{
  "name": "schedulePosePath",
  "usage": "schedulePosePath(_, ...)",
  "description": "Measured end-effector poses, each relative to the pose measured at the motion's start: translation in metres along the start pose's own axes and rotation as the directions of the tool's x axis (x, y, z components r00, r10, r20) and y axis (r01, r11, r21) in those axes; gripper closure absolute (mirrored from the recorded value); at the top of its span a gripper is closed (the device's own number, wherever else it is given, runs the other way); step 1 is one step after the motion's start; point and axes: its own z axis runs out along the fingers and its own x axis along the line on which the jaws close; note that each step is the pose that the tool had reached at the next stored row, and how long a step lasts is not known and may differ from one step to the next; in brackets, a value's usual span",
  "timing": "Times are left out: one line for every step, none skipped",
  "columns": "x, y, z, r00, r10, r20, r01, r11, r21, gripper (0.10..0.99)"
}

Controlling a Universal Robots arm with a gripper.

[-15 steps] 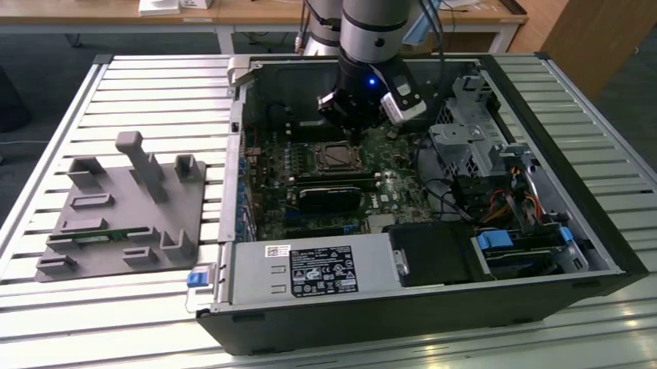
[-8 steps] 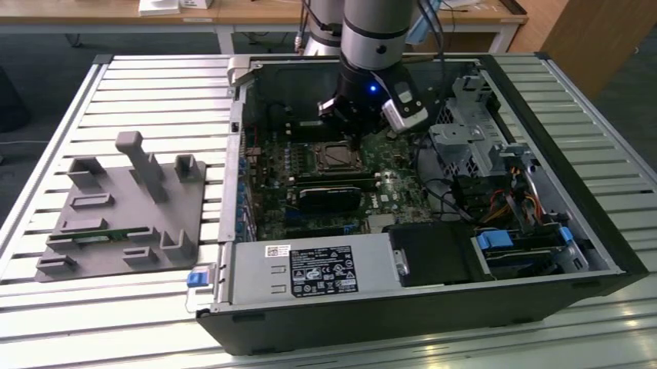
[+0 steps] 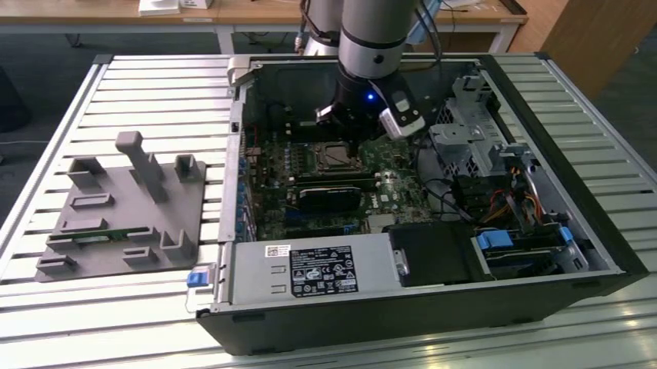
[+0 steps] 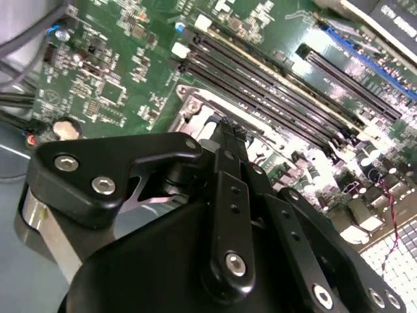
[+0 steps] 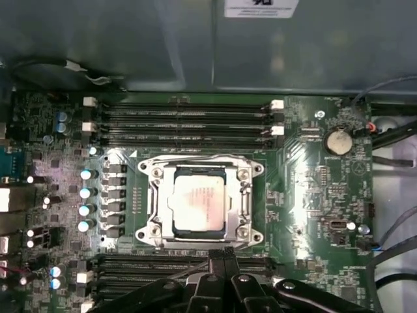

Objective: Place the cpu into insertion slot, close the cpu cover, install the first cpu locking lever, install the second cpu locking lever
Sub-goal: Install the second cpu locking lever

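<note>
- Inside the insertion slot [image 5: 200, 205] I see the cpu [image 5: 199, 207] lying flat, pale top up, seated square; my judgement is that the placing step is done.
- Around the chip sits the cpu cover [image 5: 245, 199], its silvery frame down flat with the chip showing through the window, so I read the cover as closed. Thin wire levers run along the socket's edges; whether either is hooked home I cannot tell.
- Just beside the socket, on the side away from the case wall, I hold the gripper [image 5: 223, 255]. Its fingers [image 5: 215, 261] look pressed together into one narrow black tip with nothing between them, which suits pushing a lever better than pinching.
- In the second wrist view the same gripper [image 4: 229, 130] points down at the socket's metal rim, close above it; contact I cannot confirm.
- Flanking the socket on two opposite sides are long black memory slots [image 5: 186, 120], a tight lane for the tip.
- Beyond the socket, a coin cell [image 5: 339, 139] sits on the green board, well apart.
- In the exterior view the arm [image 3: 371, 46] drops into the open computer case [image 3: 431, 307] straight over the socket [image 3: 334, 157]; a grey fixture tray [image 3: 123, 207] lies outside, toward the exterior view's left.
</note>
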Motion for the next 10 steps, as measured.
schedulePosePath(0.0028, -0.0001, 0.0002, 1.0000, 0.000, -0.0001, 0.000, 1.0000, 0.000, 0.980)
schedulePosePath(0.0058, -0.0001, 0.0004, 1.0000, 0.000, 0.0000, 0.000, 1.0000, 0.000, 0.980)
schedulePosePath(0.0089, -0.0002, 0.0007, 1.0000, 0.000, 0.0000, 0.000, 1.0000, 0.000, 0.980)
schedulePosePath(0.0103, -0.0011, 0.0009, 1.0000, 0.001, 0.0000, -0.001, 1.0000, 0.000, 0.980)
schedulePosePath(0.0110, -0.0028, 0.0011, 1.0000, 0.001, 0.0000, -0.001, 1.0000, 0.000, 0.980)
schedulePosePath(0.0118, -0.0048, 0.0013, 1.0000, 0.000, 0.0000, 0.000, 1.0000, 0.000, 0.980)
schedulePosePath(0.0130, -0.0066, 0.0015, 1.0000, 0.001, 0.0001, -0.001, 1.0000, 0.000, 0.980)
schedulePosePath(0.0149, -0.0077, 0.0017, 1.0000, 0.001, 0.0000, -0.001, 1.0000, -0.001, 0.980)
schedulePosePath(0.0174, -0.0081, 0.0019, 1.0000, 0.001, 0.0001, -0.001, 1.0000, -0.002, 0.980)
schedulePosePath(0.0197, -0.0083, 0.0021, 1.0000, 0.001, 0.0000, -0.001, 1.0000, -0.004, 0.980)
